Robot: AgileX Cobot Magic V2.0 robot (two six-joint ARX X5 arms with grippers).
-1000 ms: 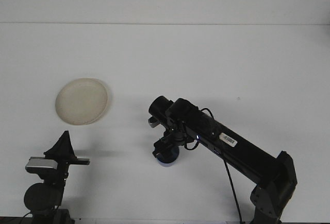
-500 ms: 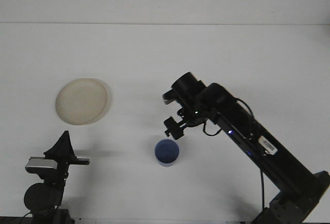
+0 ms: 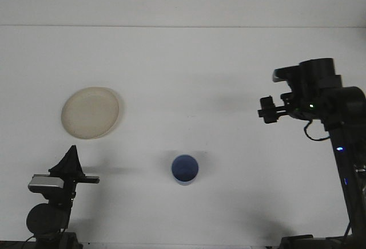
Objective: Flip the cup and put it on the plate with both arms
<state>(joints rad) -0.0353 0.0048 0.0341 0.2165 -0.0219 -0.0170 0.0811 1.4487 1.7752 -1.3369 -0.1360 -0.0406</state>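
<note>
Two arms share this job, and the near-left one sits parked at the desk's (image 3: pixel 229 60) front edge, its left end effector (image 3: pixel 71 160) pointing up, pinched shut. Just beyond, the blue cup (image 3: pixel 185 169) now stands alone, mouth up, freed a moment ago. Farther right, the right end effector (image 3: pixel 267 113) has pulled well away and holds nothing; its finger gap is unreadable. Farthest left lies the plate (image 3: pixel 91 112), bare. Flipping looks finished; transfer remains.
</note>
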